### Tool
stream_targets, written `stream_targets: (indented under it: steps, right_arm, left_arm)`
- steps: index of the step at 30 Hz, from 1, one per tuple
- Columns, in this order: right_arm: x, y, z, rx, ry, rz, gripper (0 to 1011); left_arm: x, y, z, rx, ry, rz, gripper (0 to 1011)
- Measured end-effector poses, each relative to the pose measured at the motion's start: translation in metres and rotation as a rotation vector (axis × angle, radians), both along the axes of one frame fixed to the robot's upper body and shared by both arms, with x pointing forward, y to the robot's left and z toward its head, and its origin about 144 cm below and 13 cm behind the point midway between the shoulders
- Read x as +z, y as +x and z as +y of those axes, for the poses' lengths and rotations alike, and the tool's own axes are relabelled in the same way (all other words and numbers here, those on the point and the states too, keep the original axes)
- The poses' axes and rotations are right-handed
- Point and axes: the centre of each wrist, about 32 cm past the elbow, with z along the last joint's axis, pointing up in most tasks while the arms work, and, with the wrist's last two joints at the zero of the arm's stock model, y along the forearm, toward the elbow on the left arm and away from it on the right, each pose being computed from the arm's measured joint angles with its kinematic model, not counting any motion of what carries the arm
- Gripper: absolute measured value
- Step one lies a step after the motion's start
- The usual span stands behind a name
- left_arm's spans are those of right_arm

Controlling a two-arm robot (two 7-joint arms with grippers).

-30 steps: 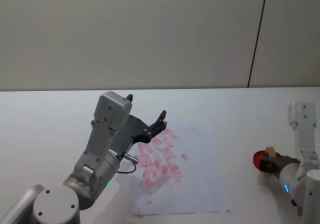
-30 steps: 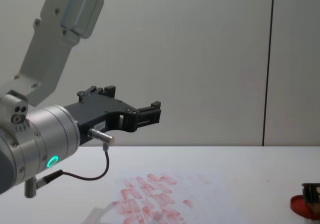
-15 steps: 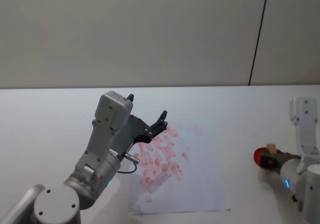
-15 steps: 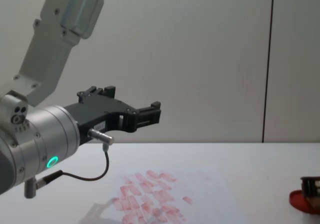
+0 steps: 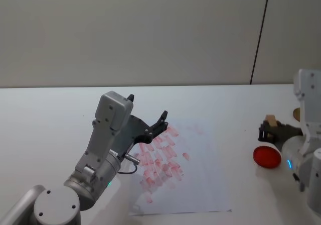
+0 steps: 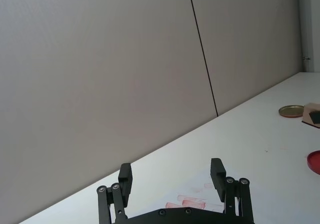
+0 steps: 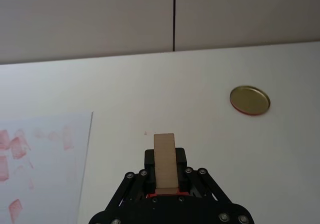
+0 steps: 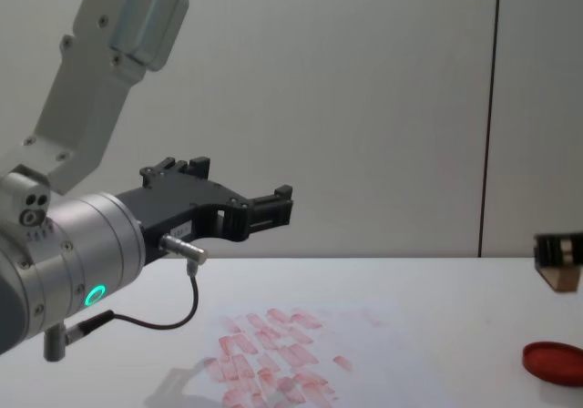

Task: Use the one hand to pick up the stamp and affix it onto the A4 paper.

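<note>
The stamp [image 7: 164, 159], a small tan wooden block, stands upright in my right gripper [image 7: 165, 176], which is shut on it. In the head view this gripper [image 5: 269, 130] holds the stamp [image 5: 271, 119] in the air just behind the red ink pad [image 5: 266, 156] at the right. The chest view catches the stamp [image 8: 566, 279] at the right edge, well above the pad [image 8: 554, 362]. The A4 paper [image 5: 200, 180], covered with red imprints, lies in the middle of the table. Over its left part my left gripper [image 5: 147, 108] hangs open and holds nothing.
A gold round lid [image 7: 250, 100] lies on the table beyond the right gripper, also seen as the lid [image 6: 291, 110] from the left wrist. The white table [image 5: 50, 114] ends at a grey wall. The left arm's big body [image 8: 82, 253] rises over the table's left side.
My right gripper has risen off the red ink pad with the stamp in it, leaving the pad uncovered. The left arm has not moved.
</note>
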Motion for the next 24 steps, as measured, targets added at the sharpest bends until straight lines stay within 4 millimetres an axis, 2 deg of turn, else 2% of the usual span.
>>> stream_targets:
  steps: [10,24]
  right_arm:
    - [0.011,-0.001,0.014,0.058,0.005,-0.014,219]
    - [-0.004,0.022,0.047,0.148,0.003,0.062,219]
  left_arm:
    - [0.0,0.0,0.0,0.0,0.0,0.0,993]
    - [0.0,0.0,0.0,0.0,0.0,0.0,993]
